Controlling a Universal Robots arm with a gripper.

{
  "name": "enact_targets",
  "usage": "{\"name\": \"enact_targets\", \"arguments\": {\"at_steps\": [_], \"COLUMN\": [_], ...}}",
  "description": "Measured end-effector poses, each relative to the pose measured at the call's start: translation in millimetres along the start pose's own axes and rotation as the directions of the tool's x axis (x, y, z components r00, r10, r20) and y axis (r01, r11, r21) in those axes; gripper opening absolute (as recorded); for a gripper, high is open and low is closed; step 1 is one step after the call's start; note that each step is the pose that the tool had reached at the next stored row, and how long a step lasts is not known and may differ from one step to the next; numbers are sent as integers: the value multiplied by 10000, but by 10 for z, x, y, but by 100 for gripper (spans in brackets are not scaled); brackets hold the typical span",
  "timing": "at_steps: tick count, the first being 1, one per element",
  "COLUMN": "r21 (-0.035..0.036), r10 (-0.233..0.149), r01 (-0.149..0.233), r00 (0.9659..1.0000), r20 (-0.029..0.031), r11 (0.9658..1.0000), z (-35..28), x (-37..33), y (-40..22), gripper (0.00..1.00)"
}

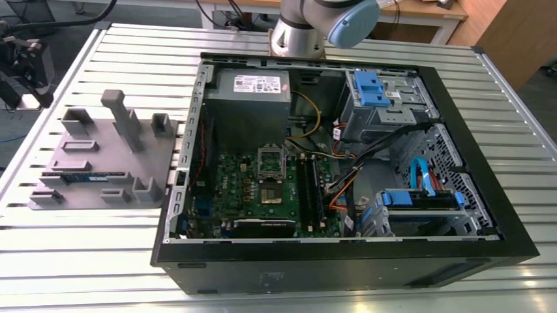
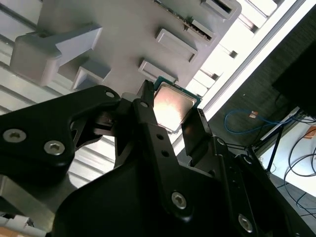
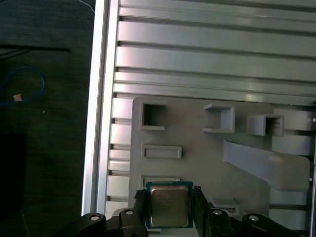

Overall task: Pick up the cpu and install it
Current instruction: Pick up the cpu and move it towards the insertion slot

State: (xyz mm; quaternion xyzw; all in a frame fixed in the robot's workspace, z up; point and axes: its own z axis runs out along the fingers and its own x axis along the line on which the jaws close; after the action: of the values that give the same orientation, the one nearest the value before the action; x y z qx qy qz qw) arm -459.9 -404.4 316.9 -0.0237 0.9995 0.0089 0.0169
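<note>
The arm point(image 1: 324, 25) shows in the exterior view as a dark gripper at the far left edge, well to the left of the open computer case point(image 1: 348, 277). The case lies on its side on the slatted metal worktop point(image 1: 87, 251), with its green motherboard point(image 1: 244, 189) facing up.

At nine o'clock from the case sits the grey tray point(image 1: 98, 153). It has raised blocks and pockets, and a thin memory stick point(image 1: 83, 175) lies in it towards the seven o'clock corner.

In both wrist views the hand point(image 3: 169, 205) points down at that tray point(image 3: 197, 158), near the worktop's edge. Beyond the edge is dark floor, with a blue cable point(image 3: 22, 84) lying on it.

The hand is drawn in narrow, and the cpu point(image 3: 169, 207) is pinched by two opposite edges between its black fingers point(image 3: 199, 205). The shiny metal top faces the cameras and the green border shows round it.

In the second wrist view the cpu point(image 2: 170, 106) sits at the very tips of the hand point(image 2: 172, 111). One finger point(image 2: 148, 118) presses each side, and the tray point(image 2: 123, 29) lies behind it.

The cpu is over the tray, next to a shallow rectangular pocket. It has been lifted clear of the tray's surface.
</note>
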Motion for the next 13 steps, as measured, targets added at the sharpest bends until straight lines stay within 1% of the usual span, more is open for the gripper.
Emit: {"name": "enact_targets", "arguments": {"at_steps": [2,7,13], "r21": [0,0,0], "r10": [0,0,0], "r01": [0,0,0], "r00": [10000,10000,10000], "r20": [1,0,0], "r11": [10000,10000,10000], "z": [-46,-136,-269], "x": [-2,-5,-9], "y": [1,2,5], "gripper": [47,47,47]}}
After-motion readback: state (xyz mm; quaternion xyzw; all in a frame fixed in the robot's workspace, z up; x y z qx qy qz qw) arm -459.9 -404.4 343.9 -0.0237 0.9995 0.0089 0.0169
